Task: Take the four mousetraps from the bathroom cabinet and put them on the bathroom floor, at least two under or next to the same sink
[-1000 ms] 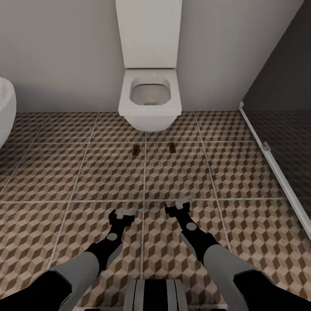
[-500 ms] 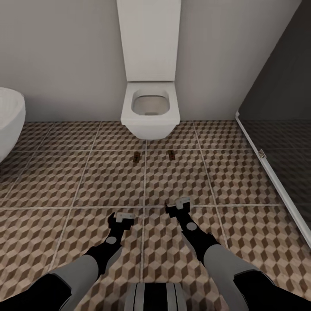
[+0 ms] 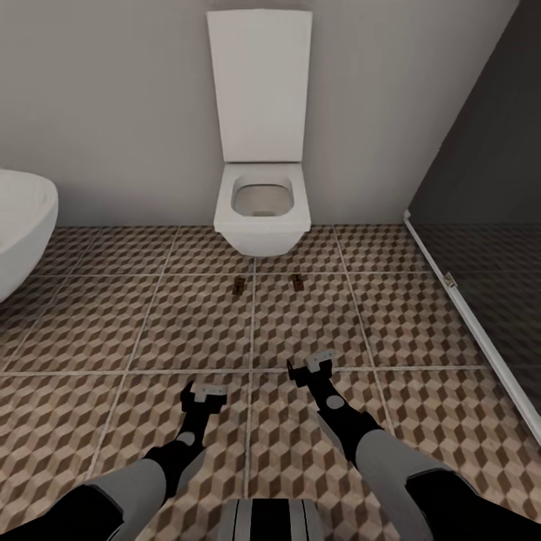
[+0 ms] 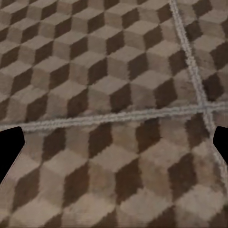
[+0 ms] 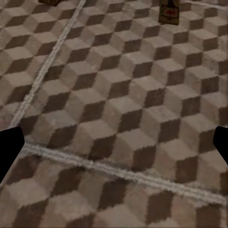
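Looking down past my left fingers (image 4: 9, 152), I've got the bathroom floor (image 4: 114, 95) right there: brown, beige and cream cubes, blurry and coarse up close. A pale grout line (image 4: 118, 116) runs across the tiles, and a second one cuts through it near one side, making a cross (the crossing sits close to my other dark tip). My two fingertips show as black shapes at opposite edges, spread wide apart, with only patterned tile between them. My left gripper (image 4: 114, 149) grips nothing. The tips hang over the floor; whether they touch it, I cannot tell.
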